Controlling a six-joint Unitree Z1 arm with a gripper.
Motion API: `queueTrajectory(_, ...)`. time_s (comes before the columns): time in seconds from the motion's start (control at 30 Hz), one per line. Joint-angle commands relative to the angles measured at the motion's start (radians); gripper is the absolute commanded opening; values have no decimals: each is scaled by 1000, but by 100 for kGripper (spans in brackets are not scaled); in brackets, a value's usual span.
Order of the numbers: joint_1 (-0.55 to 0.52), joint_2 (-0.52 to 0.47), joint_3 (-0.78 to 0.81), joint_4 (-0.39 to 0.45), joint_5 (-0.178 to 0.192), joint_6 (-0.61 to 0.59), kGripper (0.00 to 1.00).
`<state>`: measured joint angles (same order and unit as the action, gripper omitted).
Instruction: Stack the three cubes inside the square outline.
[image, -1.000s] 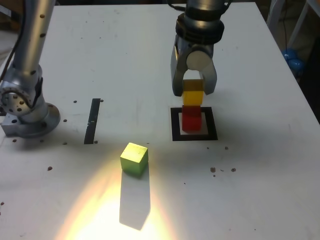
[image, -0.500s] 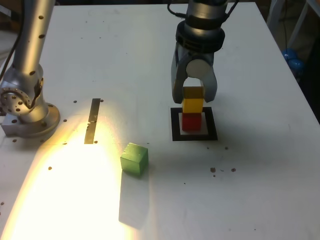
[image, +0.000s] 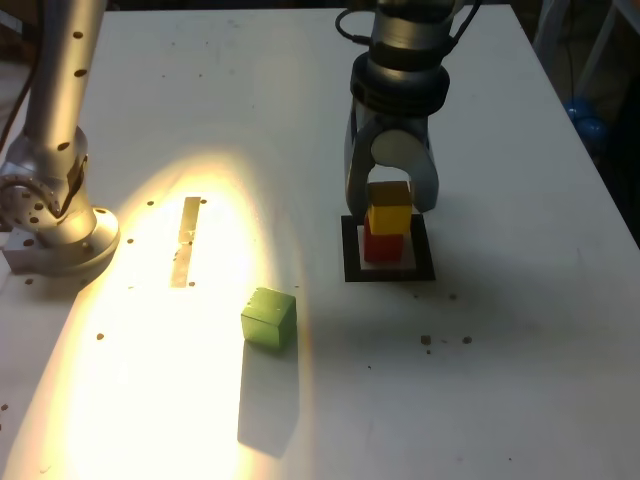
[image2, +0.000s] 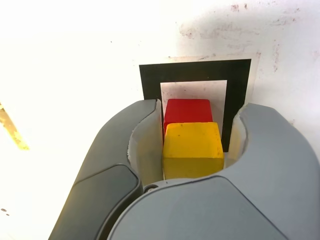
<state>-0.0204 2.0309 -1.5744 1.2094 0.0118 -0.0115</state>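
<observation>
Yellow cube (image2: 192, 149) between the pincer (image2: 195, 150) jaws, atop red cube (image2: 187, 111).

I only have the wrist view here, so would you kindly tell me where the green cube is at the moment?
Observer: The green cube sits alone on the white table, apart from the square outline, toward the exterior view's lower left of it.
Operator: Thank you. Is the yellow cube resting on the red one?
Observer: In the exterior view the yellow cube sits directly on the red cube, with no gap showing between them.
Operator: And what else is on the table?
Observer: A narrow dark strip lies to the exterior view's left of the outline, lit by a bright patch of light, with the arm's base farther left.
</observation>
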Motion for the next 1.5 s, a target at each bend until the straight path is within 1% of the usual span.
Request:
queueTrajectory(0.0,-3,-7,1,-2,-1,-1,100)
queueTrajectory(0.23,-3,-35,15,-1,7,-2,100)
queueTrajectory(0.33,-3,-74,35,-1,19,-5,100)
queueTrajectory(0.5,-27,-168,96,4,41,-12,99)
queueTrajectory(0.67,-96,-250,200,14,38,-26,99)
queueTrajectory(0.9,-269,-308,325,10,34,-94,99)
queueTrajectory(1.0,-324,-309,354,-3,26,-118,99)
queueTrajectory(1.17,-394,-294,385,-30,0,-141,99)
queueTrajectory(1.47,-462,-233,420,-99,-55,-151,95)
